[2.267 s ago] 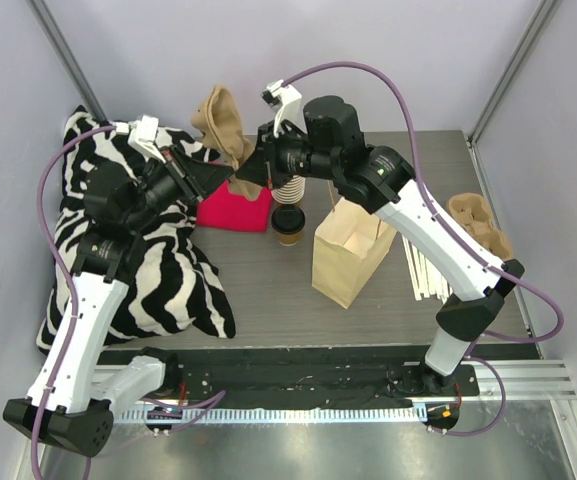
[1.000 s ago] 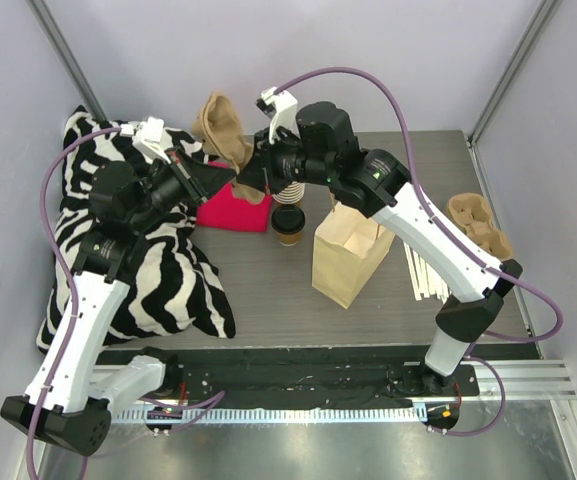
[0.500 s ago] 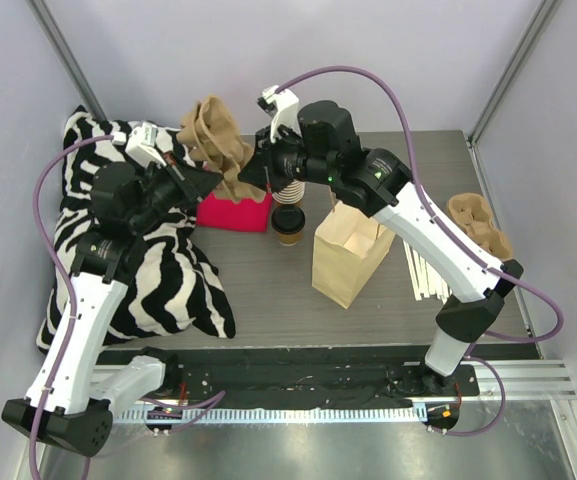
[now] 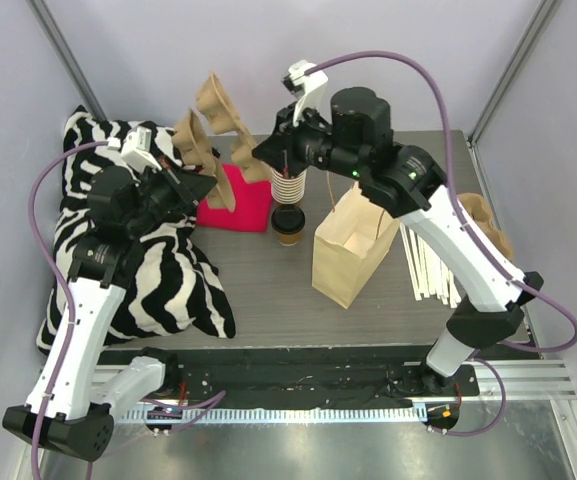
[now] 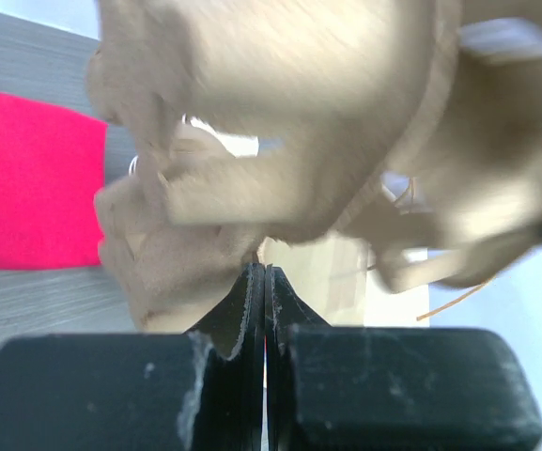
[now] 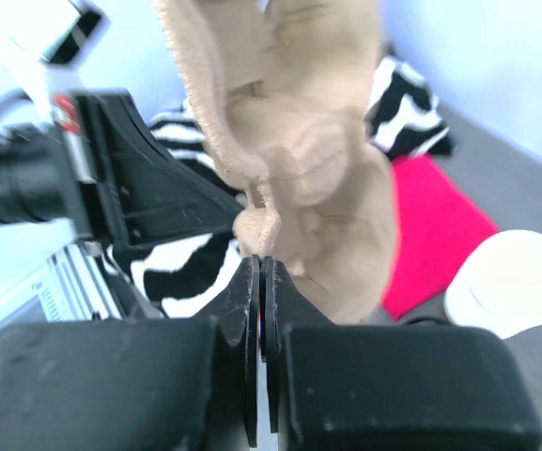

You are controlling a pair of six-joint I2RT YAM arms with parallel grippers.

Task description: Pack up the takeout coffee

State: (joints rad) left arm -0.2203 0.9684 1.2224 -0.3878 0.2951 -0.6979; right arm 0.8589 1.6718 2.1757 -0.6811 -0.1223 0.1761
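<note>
Top external view: each arm holds its own moulded cup tray up off the worktop. The left jaws are pressed together on the rim of one pulp tray, and the right jaws pinch the edge of a second pulp tray, which is higher and further back. The left wrist view and the right wrist view both show the black tips closed tight with tan pulp wedged at the seam. My reading is that the opposed grips serve to pull two nested trays apart, so that one is free to carry the drink.

The takeout coffee stands upright on the worktop with its lid on. It is just in front of the stack of white cups, between the red pad and the open paper bag; neither arm touches it.

Half a second ago the pulp was one bunched mass held between the two arms. Now it shows as two trays with a gap between them. The right arm has lifted up and back, and the left arm has shifted only slightly. Coffee, bag and cup stack sit where they were — packing proper has not begun.
</note>
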